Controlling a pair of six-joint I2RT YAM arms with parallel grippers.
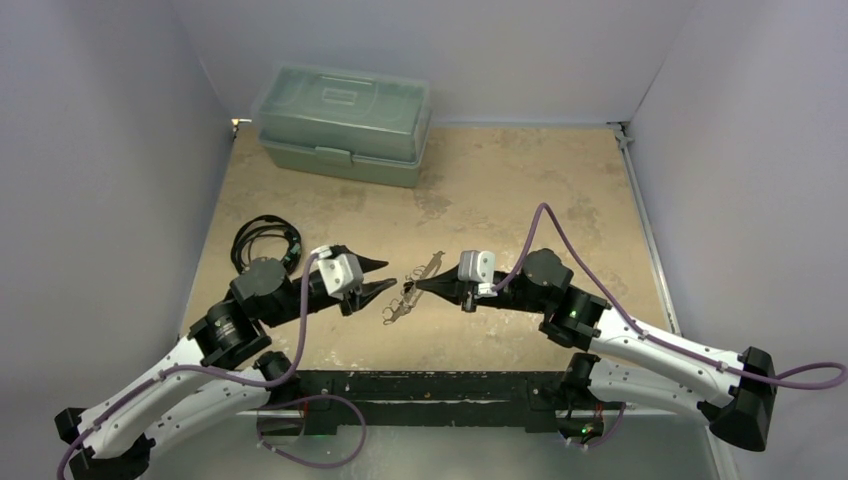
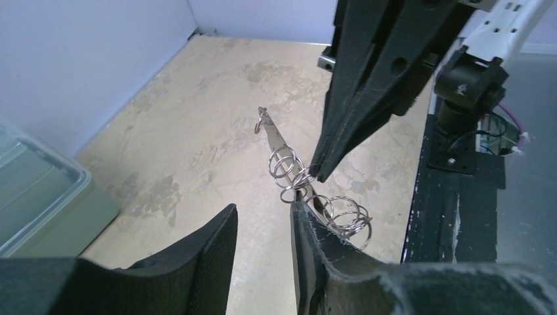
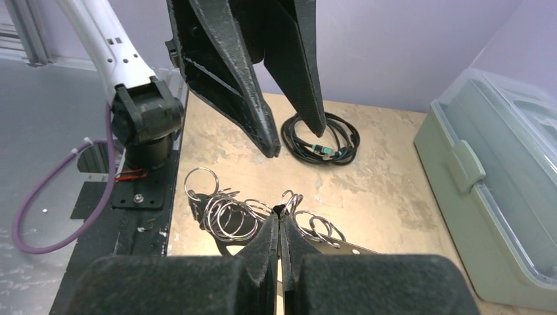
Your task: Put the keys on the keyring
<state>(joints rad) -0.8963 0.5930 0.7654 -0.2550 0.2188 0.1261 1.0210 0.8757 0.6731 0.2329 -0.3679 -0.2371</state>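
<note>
The keyring (image 1: 410,290) is a thin silvery strip with clusters of small metal rings, held up above mid-table between my two grippers. It shows in the left wrist view (image 2: 279,141) and the right wrist view (image 3: 230,218). My right gripper (image 1: 420,285) is shut, its tips (image 3: 279,213) pinched on the keyring between two ring clusters. My left gripper (image 1: 377,275) is open and empty just left of the keyring. Its jaws (image 2: 263,205) are spread, with the right finger (image 2: 315,243) over the strip's near end. I cannot make out separate keys among the rings.
A green lidded box (image 1: 345,120) stands at the back left. A black coiled cable (image 1: 262,240) lies behind the left arm, and also shows in the right wrist view (image 3: 322,141). The black mounting bar (image 1: 430,385) runs along the near edge.
</note>
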